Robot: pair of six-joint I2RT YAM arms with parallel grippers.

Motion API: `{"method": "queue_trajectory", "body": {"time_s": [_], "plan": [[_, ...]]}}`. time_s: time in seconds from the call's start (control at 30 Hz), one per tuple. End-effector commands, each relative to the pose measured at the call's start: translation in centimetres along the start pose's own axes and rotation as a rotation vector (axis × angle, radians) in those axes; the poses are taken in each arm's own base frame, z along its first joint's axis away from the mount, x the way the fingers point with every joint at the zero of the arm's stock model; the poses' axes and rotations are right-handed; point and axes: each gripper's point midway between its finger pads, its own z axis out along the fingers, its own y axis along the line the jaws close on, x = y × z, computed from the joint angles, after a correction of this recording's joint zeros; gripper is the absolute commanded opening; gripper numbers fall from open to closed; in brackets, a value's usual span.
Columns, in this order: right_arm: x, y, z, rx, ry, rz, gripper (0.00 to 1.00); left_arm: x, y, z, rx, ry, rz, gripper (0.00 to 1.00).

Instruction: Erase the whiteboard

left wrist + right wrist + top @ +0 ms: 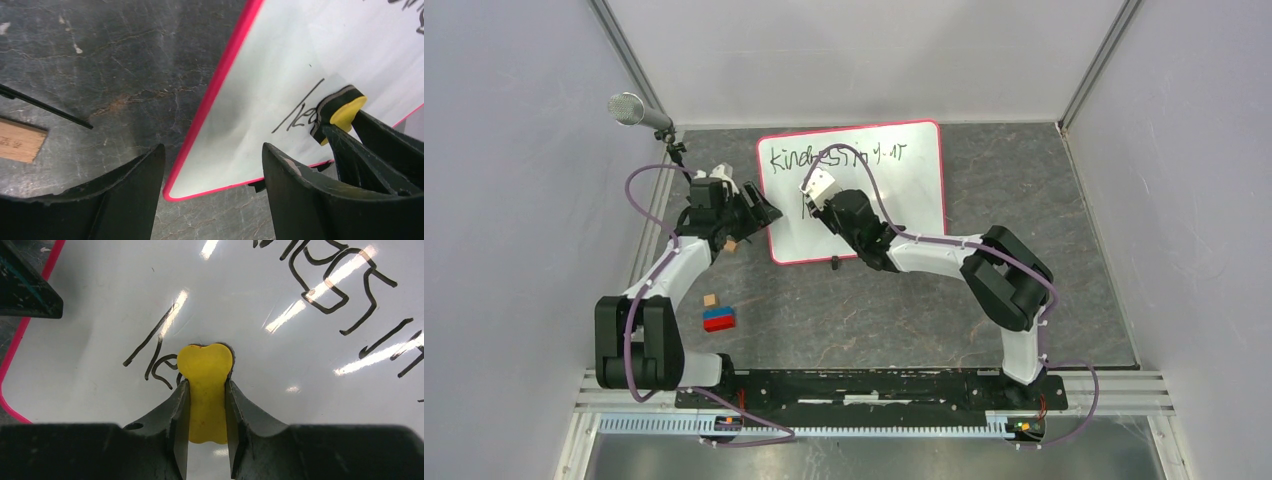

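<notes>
The whiteboard [894, 200] lies flat on the dark table, white with a red-pink rim and black handwriting [834, 155] along its far edge. A second scrawl [155, 352] sits lower left. My right gripper [206, 382] is shut on a yellow eraser [205, 362], whose dark felt face presses on the board [100, 300] right beside that scrawl. The eraser [345, 107] also shows in the left wrist view. My left gripper [212, 147] is open, its fingers straddling the board's near-left corner [172, 192]. In the top view it [764, 215] sits at the board's left edge.
A microphone [636, 110] stands at the back left. A small wooden block [710, 299] and a red-and-blue block [719, 320] lie near the left arm. Another wooden piece [20, 140] and a thin black cable [45, 107] lie left of the board. Grey walls enclose the table.
</notes>
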Motion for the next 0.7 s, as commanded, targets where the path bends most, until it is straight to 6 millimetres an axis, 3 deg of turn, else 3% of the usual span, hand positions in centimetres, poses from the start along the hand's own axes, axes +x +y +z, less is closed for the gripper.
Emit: {"method": "queue_trajectory", "body": {"time_s": [0.0,0.13,0.3,0.67], "plan": [[-1.2,-0.9,-0.1,0.052,-0.038,0.003,0.21,-1.6,0.0,-0.3,0.014,-0.055,-0.053,0.79],[-0.8,-2.6,-1.2,0.127,-0.036,0.0,0.21,-0.8,0.0,0.8,0.032,-0.006,-0.064,0.79],[0.5,-4.6,-2.1,0.176,-0.022,0.035,0.21,0.0,0.1,1.8,0.047,0.042,-0.08,0.73],[3.9,-9.2,-4.5,0.286,0.024,0.093,0.21,0.4,0.0,2.0,0.059,0.052,-0.092,0.61]]}}
